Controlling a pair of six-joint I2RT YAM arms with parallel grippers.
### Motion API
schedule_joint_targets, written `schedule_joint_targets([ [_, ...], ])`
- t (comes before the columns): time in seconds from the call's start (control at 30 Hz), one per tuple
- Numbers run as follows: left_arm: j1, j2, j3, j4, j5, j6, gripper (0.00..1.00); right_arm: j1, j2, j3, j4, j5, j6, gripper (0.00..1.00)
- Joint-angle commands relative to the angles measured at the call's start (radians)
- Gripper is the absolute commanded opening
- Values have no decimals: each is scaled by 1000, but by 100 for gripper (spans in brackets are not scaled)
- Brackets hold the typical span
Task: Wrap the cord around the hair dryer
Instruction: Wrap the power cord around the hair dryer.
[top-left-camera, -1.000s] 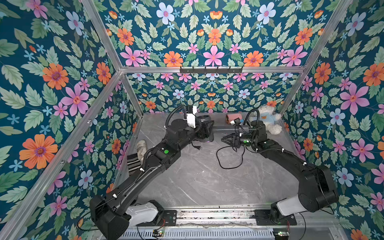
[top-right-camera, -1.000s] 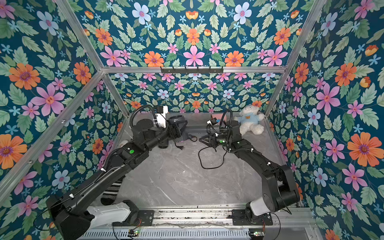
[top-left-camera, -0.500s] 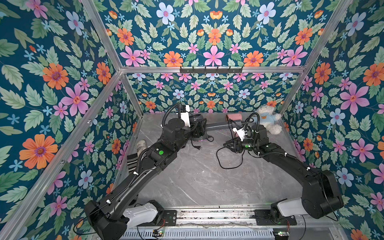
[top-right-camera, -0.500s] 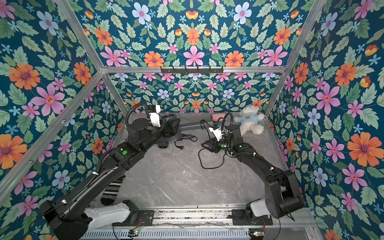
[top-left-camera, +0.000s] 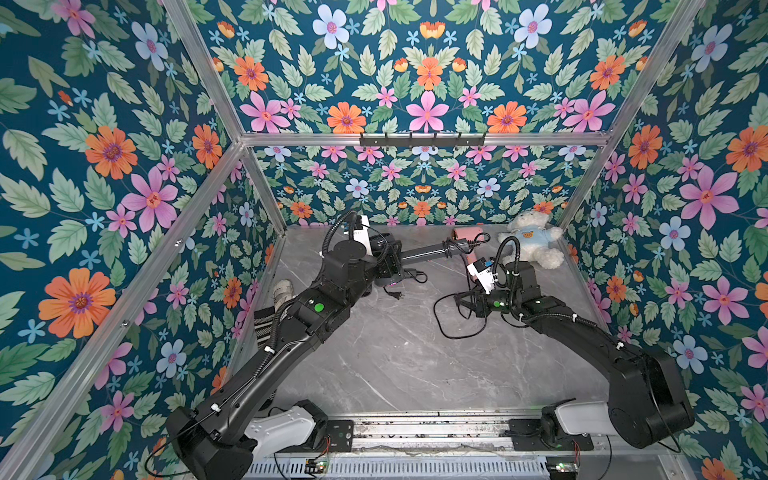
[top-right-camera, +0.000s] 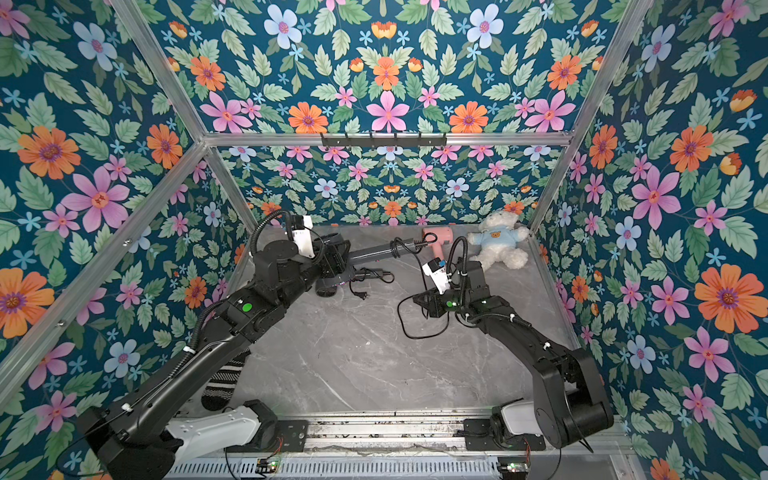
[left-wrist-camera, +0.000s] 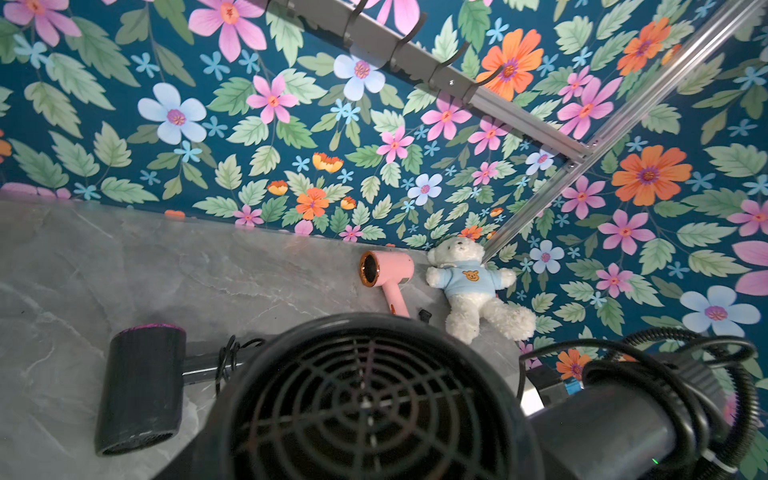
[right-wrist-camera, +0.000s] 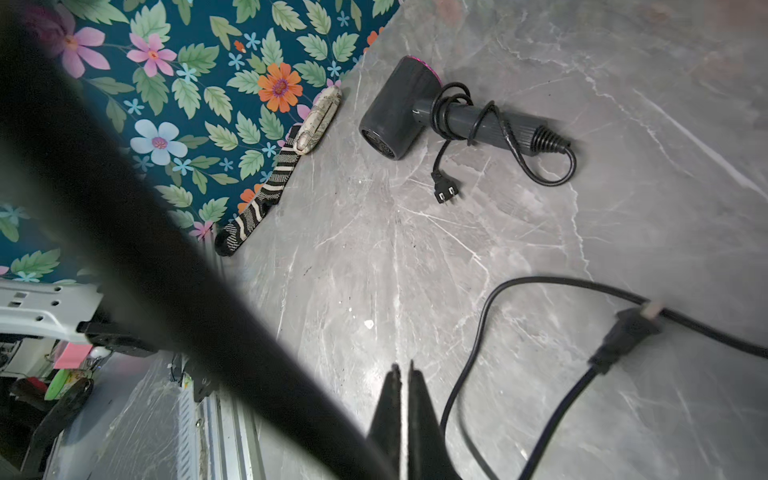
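Surrounding grey marble tabletop (top-left-camera: 395, 365): floral wallpaper (top-left-camera: 124, 166), aluminium frame (top-left-camera: 299, 139).

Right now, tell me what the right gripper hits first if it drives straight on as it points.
Likely the small dark hair dryer lying ahead across bare tabletop; tilt is unclear, so the right gripper might touch the tabletop first. The loose cord lies beside that line.

In the left wrist view, the held hair dryer (left-wrist-camera: 365, 399) was cropped by the frame edge and concealed the left fingers, while in the right wrist view an unidentifiable blurred dark band (right-wrist-camera: 166, 257) masked part of the worktop (right-wrist-camera: 415, 257) and the cord (right-wrist-camera: 619, 332) ran out of frame.
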Motion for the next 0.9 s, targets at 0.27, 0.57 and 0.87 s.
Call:
schedule_joint_targets([
  [0.27,64,-32,-152,219,-153,-265,0,150,136,176,-456,298,-81,0],
  [0.57,75,-35,-247,209,-462,-337,0,397,223,355,-706,547,-141,0],
  [0.87,34,68,-302,122,-855,-192,0,521,209,614,-894,651,-249,0],
])
